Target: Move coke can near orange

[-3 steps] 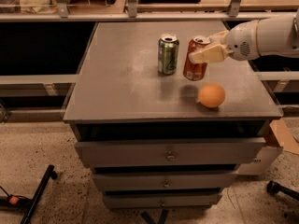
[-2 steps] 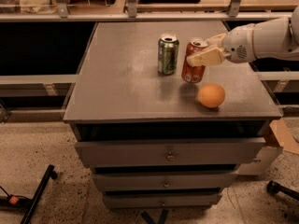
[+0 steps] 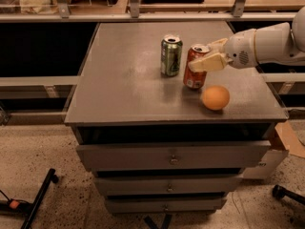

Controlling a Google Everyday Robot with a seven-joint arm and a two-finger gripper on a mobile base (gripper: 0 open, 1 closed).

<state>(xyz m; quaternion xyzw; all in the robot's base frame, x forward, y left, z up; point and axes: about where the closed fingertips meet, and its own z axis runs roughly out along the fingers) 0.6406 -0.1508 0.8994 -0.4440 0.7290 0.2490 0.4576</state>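
Observation:
The coke can [image 3: 194, 75], red-orange with a silver top, stands about upright on the grey cabinet top [image 3: 124, 80], just left of and behind the orange [image 3: 215, 98]. My gripper [image 3: 201, 56] reaches in from the right on a white arm and is opening around the coke can near its top. One cream finger [image 3: 208, 63] crosses the can's front and the other lies behind it. A narrow gap separates the can from the orange. The can's base is at or just above the surface; I cannot tell which.
A green can [image 3: 171, 55] stands just left of the coke can, almost touching it. The cabinet has drawers [image 3: 171, 156] below. A metal rail [image 3: 143, 17] runs behind the top. A cardboard box [image 3: 286, 142] sits at the lower right on the floor.
The gripper with the coke can has shifted slightly left and down toward the surface, and the can now stands more upright. The orange and green can have not moved.

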